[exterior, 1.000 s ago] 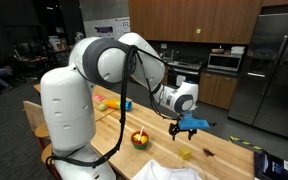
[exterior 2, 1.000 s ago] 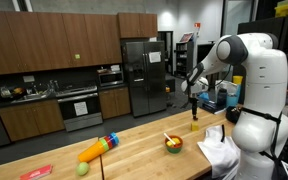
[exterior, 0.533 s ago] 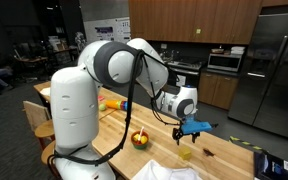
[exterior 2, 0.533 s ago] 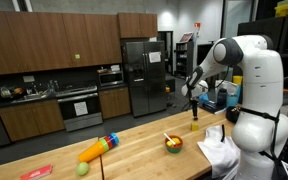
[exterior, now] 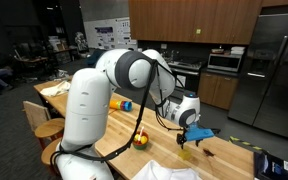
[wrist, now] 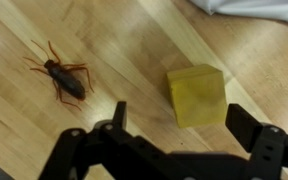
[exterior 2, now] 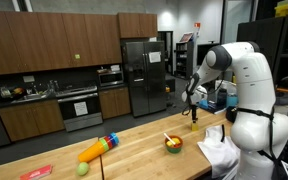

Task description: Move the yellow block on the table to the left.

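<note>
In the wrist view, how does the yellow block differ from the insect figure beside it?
The yellow block is a plain pale cube; the insect figure is dark brown, long-bodied, with thin splayed orange legs. The block stands taller; the insect lies flat. Both rest on the wooden table.

A white robot arm [exterior: 89, 100] rises from the near edge of a long light-wood table [exterior: 229, 158] in a kitchen-like room. The arm bends over to the right and points down. Its dark gripper [exterior: 187, 142], fingers spread, hangs just above a small yellow block [exterior: 187, 152] on the tabletop; whether they touch cannot be told. A tiny dark object [exterior: 209, 151] lies near the block. A dark bowl [exterior: 139, 141] with yellow and red contents sits beside the arm's base. A yellow-orange object [exterior: 118, 103] lies farther back. White cloth [exterior: 169, 172] is bunched at the table's near edge. Behind stand dark wood cabinets [exterior: 184, 18] and a steel refrigerator [exterior: 274, 70].
</note>
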{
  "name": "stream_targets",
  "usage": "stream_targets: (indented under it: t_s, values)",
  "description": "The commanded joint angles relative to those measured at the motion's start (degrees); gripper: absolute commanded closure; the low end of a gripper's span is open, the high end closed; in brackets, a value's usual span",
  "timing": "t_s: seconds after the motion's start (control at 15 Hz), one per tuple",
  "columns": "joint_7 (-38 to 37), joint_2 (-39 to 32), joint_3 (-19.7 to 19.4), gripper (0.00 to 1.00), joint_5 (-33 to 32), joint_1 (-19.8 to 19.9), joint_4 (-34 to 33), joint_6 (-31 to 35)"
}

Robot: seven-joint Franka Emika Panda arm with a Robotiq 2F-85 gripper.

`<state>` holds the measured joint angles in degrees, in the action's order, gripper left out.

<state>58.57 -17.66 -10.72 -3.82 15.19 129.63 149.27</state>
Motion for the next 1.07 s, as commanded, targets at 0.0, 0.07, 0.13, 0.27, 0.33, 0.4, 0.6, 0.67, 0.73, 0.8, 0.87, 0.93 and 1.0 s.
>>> stream_targets:
  t_s: [0.0,0.07,0.13,0.27,0.33,0.4,0.6,0.67,0.73,0.8,0.87,0.93,1.0]
  values:
    - [2.42,-4.43,3.23,0.00,1.89,2.63,-3.12,3.06]
    - [1.98,-5.22,3.52,0.00,1.35,2.65,-3.60,3.07]
    - [1.37,-5.94,3.72,0.00,0.70,2.54,-4.08,2.86]
    - [0.87,-5.59,3.99,0.00,0.25,2.31,-4.41,1.99]
    - [0.36,-5.21,3.87,0.00,-0.32,1.93,-4.23,2.28]
    - [0.10,-4.81,3.91,0.00,-0.54,1.79,-4.03,2.33]
    - [-1.24,-3.87,3.49,0.00,-1.44,1.21,-3.66,2.31]
    - [-2.06,-2.77,3.65,0.00,-1.15,0.99,-3.49,-0.19]
    - [-3.55,-1.19,3.20,0.00,-2.15,0.14,-2.44,-0.52]
    - [-3.34,1.00,3.55,0.00,-2.39,0.12,-0.76,-0.82]
    - [-4.20,2.36,3.63,0.00,-2.58,-0.26,0.00,-1.76]
    - [-5.15,3.99,3.41,0.00,-3.16,-0.88,0.96,-3.07]
    - [-5.97,5.29,3.39,0.00,-3.23,-1.16,1.72,-4.01]
